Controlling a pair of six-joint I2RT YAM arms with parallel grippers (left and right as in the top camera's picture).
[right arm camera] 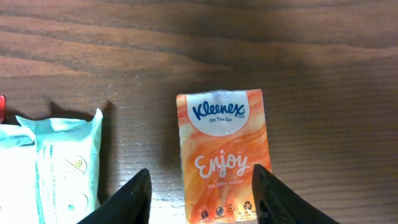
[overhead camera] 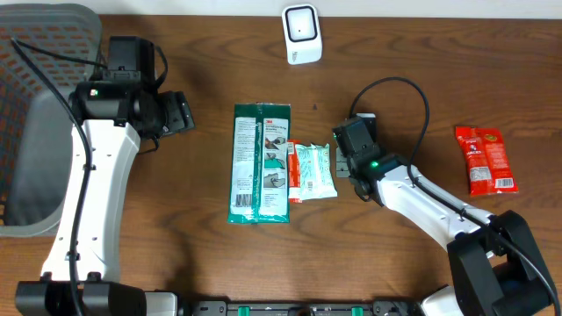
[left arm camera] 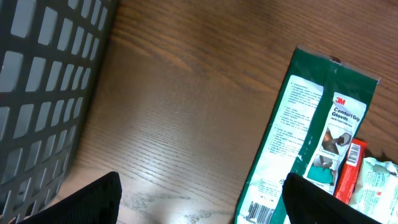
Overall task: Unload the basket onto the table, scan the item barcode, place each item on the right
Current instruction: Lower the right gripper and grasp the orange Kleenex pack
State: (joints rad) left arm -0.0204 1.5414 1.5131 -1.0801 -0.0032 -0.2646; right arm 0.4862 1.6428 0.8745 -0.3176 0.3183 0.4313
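Note:
An orange Kleenex tissue pack [right arm camera: 222, 149] lies flat on the wooden table, face up. My right gripper [right arm camera: 201, 169] stands open around its near end. The left finger [right arm camera: 134, 199] is clear of the pack, and the right finger [right arm camera: 273, 196] is at its edge. In the overhead view my right gripper [overhead camera: 344, 160] covers the pack. The white barcode scanner [overhead camera: 301, 33] stands at the table's far edge. My left gripper [left arm camera: 202, 177] is wide open and holds nothing. It hovers over bare wood beside a green 3M gloves pack [left arm camera: 317, 134], whose barcode faces up at its near corner.
The green gloves pack [overhead camera: 261, 162], a small red packet [overhead camera: 293, 172] and a pale wipes pack [overhead camera: 315, 171] lie side by side mid-table. A red snack pouch [overhead camera: 486, 160] lies at the right. A grey mesh basket [overhead camera: 39, 105] stands at the left edge.

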